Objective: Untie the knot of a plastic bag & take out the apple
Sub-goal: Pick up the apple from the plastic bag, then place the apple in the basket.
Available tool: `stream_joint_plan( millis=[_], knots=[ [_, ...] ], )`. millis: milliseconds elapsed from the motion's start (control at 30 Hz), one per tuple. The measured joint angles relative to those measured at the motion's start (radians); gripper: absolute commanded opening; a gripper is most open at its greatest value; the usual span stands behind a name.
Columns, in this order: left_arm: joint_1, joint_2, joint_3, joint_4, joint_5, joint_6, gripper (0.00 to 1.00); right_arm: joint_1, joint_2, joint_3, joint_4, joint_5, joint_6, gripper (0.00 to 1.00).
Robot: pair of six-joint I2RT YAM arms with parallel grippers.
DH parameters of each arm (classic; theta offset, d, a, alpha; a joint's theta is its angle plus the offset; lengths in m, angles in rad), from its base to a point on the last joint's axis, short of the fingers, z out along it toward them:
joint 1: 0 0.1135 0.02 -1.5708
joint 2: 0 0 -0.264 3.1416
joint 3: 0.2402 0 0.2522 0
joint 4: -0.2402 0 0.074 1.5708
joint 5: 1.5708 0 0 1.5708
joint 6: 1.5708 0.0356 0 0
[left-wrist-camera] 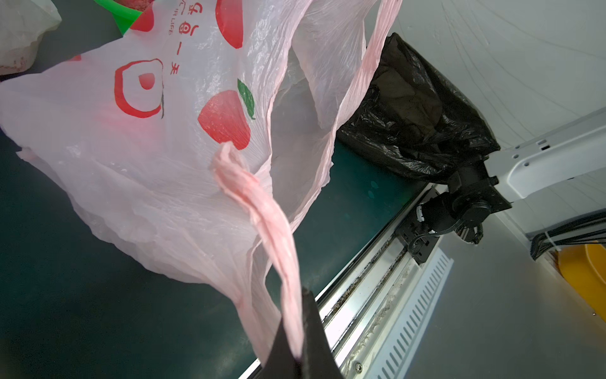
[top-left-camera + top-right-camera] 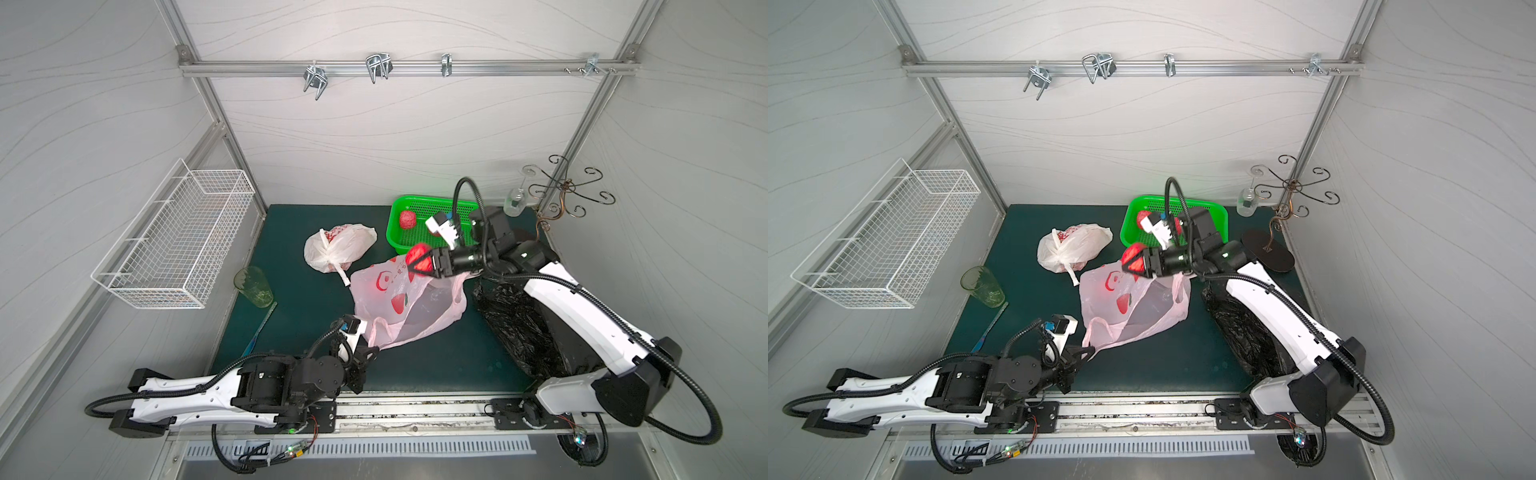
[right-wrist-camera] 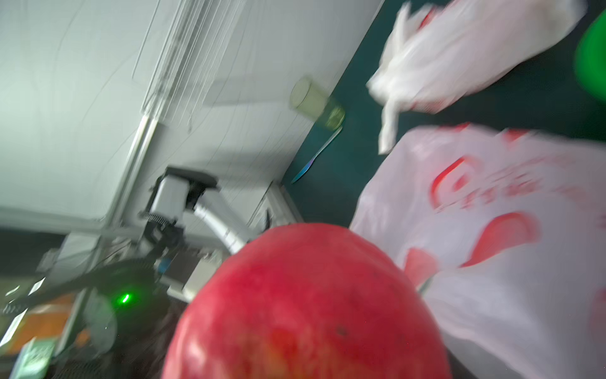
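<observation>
In both top views our right pincer (image 2: 420, 261) is clamped around the apple (image 2: 415, 250), with its jaws spread to the fruit's width. Just below that pincer lies the pink bag (image 2: 399, 305). Its mouth gapes open and there is no knot in its handles. Just beyond the pincer sits the green basket (image 2: 415, 202), with two red fruits (image 2: 408, 219) in it. Our left pincer (image 2: 369, 349), well apart from the right one across the bag, is shut tight on a bag handle (image 2: 1088, 336). Off to the side of the right pincer rests a white bag (image 2: 338, 248), knotted.

In the left wrist view the handle (image 1: 272, 226) runs straight into the closed jaws, and the bag hangs open beyond them.

The right wrist view is blurred. The apple (image 3: 305, 305) fills the space in front of the pincer, and we cannot see the jaws here.

We judge the untying done and the take-out nearly finished. The next move calls for carrying the apple over the basket, lowering it and then opening the jaws, while our left pincer keeps hold of the bag.
</observation>
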Motion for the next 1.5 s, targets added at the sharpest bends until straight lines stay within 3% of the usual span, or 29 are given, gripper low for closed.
stream_joint_plan(
  millis=[100, 200, 400, 567, 933, 1167, 1367, 1500],
  knots=[
    [0.0, -0.027, 0.0, -0.026, -0.011, -0.018, 0.0, -0.039, 0.079, 0.141, -0.007, 0.233, -0.033, 0.33],
    [0.0, -0.061, 0.0, -0.087, -0.038, -0.05, 0.0, -0.078, 0.181, 0.179, 0.001, 0.406, -0.06, 0.33],
    [0.0, -0.15, 0.0, -0.148, -0.076, -0.076, 0.0, -0.132, 0.523, 0.298, -0.023, 0.654, -0.13, 0.35],
    [0.0, -0.133, 0.0, -0.146, -0.077, -0.076, 0.0, -0.168, 0.72, 0.372, -0.071, 0.796, -0.149, 0.35],
    [0.0, 0.001, 0.0, -0.117, -0.059, -0.043, 0.0, -0.274, 0.833, 0.54, -0.147, 0.8, -0.142, 0.53],
    [0.0, 0.0, 0.002, -0.113, -0.059, -0.034, 0.0, -0.283, 0.846, 0.54, -0.165, 0.778, -0.137, 0.99],
    [0.0, 0.005, 0.005, -0.11, -0.059, -0.029, 0.0, -0.265, 0.798, 0.473, -0.161, 0.778, -0.145, 0.99],
    [0.0, 0.01, 0.005, -0.098, -0.068, -0.023, 0.0, -0.218, 0.572, 0.267, -0.148, 0.773, -0.145, 0.95]
  ],
)
